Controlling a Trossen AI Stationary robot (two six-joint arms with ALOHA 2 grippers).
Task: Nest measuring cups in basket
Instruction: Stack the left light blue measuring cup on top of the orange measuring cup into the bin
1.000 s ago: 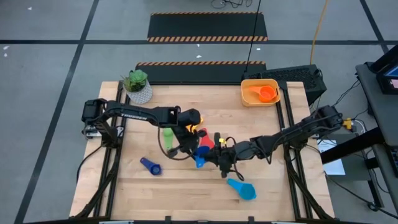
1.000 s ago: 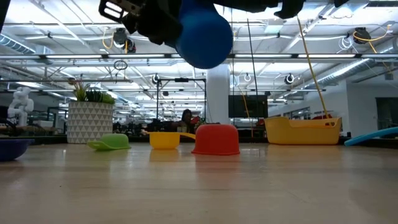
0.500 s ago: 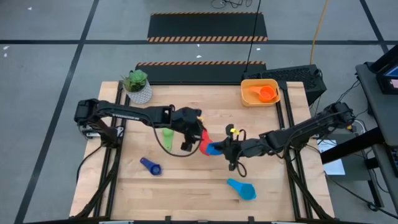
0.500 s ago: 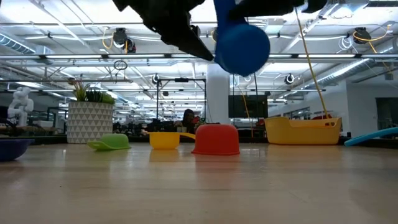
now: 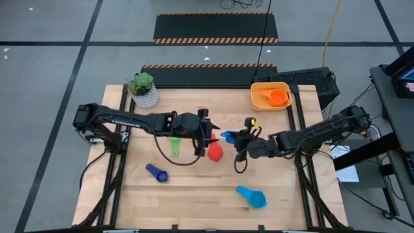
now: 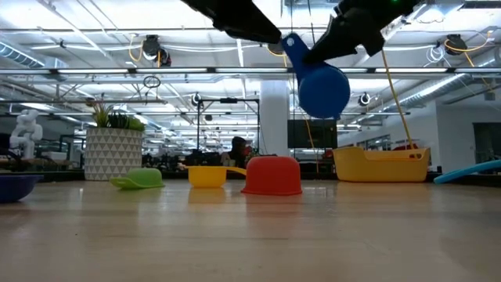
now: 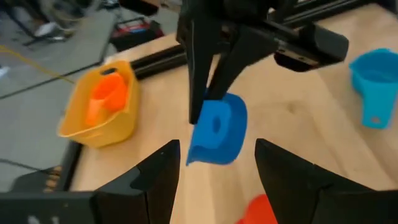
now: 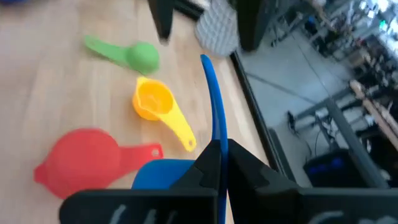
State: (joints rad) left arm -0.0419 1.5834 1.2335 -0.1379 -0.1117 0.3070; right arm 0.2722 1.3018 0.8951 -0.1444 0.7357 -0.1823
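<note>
Nearest me, the light blue cup (image 5: 252, 197) and dark blue cup (image 5: 155, 173) lie loose; mid-table, red (image 5: 215, 151), green (image 5: 174, 144) and yellow (image 8: 157, 106) wait too. My right gripper (image 5: 238, 138) is clamped on the blue cup (image 5: 227, 136), lifted clear; my left gripper (image 5: 208, 131) gapes empty beside it. Far right, the basket (image 5: 261, 103) holds just the orange cup (image 5: 276, 98), so six to go, I reckon.

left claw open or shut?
Open. In the left wrist view the left claw shows a wide gap between its fingers; the blue plastic measuring cup hangs beyond it.
</note>
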